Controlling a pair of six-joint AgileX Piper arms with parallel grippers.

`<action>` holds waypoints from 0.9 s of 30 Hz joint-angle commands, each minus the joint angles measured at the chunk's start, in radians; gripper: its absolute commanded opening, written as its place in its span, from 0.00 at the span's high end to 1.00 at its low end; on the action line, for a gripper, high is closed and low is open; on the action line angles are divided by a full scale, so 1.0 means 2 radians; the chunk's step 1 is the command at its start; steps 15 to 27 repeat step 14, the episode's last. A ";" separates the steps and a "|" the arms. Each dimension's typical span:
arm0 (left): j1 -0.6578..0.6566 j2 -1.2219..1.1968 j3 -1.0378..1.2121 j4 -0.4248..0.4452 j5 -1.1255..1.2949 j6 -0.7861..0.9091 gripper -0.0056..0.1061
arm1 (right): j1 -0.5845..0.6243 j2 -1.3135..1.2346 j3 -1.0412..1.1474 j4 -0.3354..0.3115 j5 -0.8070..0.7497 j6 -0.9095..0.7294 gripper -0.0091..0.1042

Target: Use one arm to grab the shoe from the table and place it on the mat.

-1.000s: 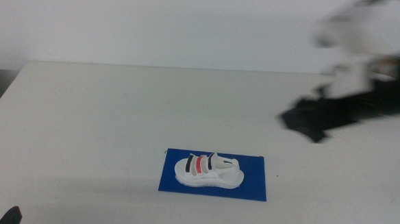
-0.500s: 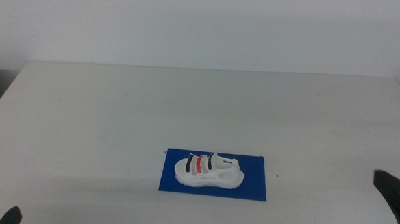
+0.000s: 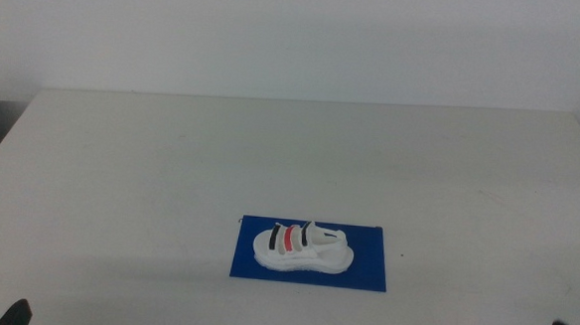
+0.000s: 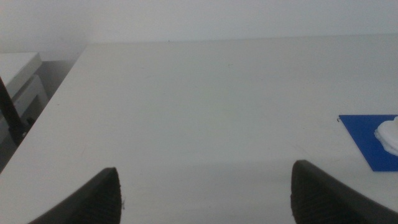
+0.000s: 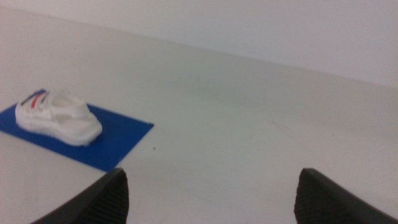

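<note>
The white sandal (image 3: 300, 248) with black and red straps lies on its sole on the dark-blue mat (image 3: 369, 271), near the front middle of the white-grey table (image 3: 271, 152). It also shows in the right wrist view (image 5: 59, 117) on the mat (image 5: 118, 140). Only its edge (image 4: 390, 135) and a mat corner (image 4: 367, 134) show in the left wrist view. My left gripper (image 4: 202, 196) is open and empty at the front left. My right gripper (image 5: 211, 199) is open and empty at the front right. Each shows as a dark tip at the middle view's bottom corners.
A grey-white object (image 4: 22, 81) stands off the table's left edge. A plain white wall rises behind the table's far edge.
My right arm, high over the table's right side one second ago, has pulled back and down to the front right corner. The sandal and mat have not moved.
</note>
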 commanded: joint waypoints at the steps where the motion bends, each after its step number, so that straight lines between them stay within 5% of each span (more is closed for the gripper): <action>1: -0.002 -0.007 0.004 -0.004 -0.040 -0.003 0.11 | -0.004 -0.018 0.008 -0.007 -0.042 -0.003 0.25; 10: -0.002 -0.007 0.004 -0.004 -0.040 -0.003 0.11 | -0.004 -0.135 0.042 -0.021 -0.026 -0.003 0.25; 27: -0.002 -0.006 0.004 -0.004 -0.040 -0.003 0.11 | -0.004 -0.135 0.042 -0.019 -0.036 -0.003 0.25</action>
